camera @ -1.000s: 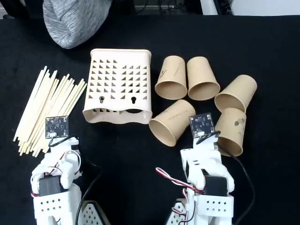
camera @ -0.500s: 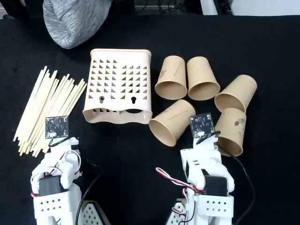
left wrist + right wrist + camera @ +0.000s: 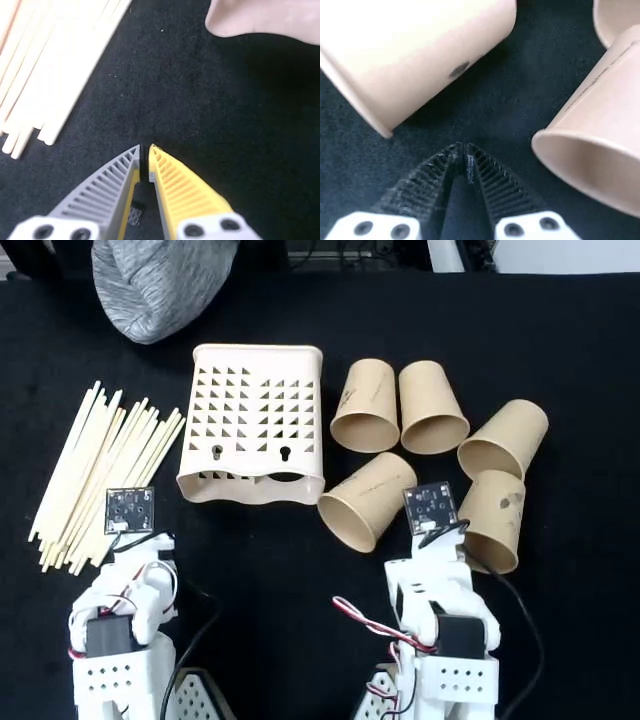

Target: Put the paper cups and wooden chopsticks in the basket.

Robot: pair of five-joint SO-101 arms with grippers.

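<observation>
A loose pile of wooden chopsticks (image 3: 100, 470) lies on the black table (image 3: 560, 330) at the far left, fanned out and just short of the basket. The left arm (image 3: 118, 625) is folded low just beside the pile's near ends, wrist pointing down at bare table. Its claw (image 3: 145, 148) is closed on nothing, tips together, with the chopstick ends to one side and a corner of the basket to the other.

The white basket (image 3: 255, 425) lies in the middle with a perforated face up. A grey cloth bundle (image 3: 160, 285) sits beyond it at the table's far edge.

Five paper cups (image 3: 433, 407) lie on their sides to the right of the basket. The right arm (image 3: 440, 620) is folded low too, wrist aimed between the two nearest cups – one (image 3: 366, 500) by the basket, the other (image 3: 494, 520) further right. Its claw (image 3: 463, 147) is also closed and empty, touching neither cup.
</observation>
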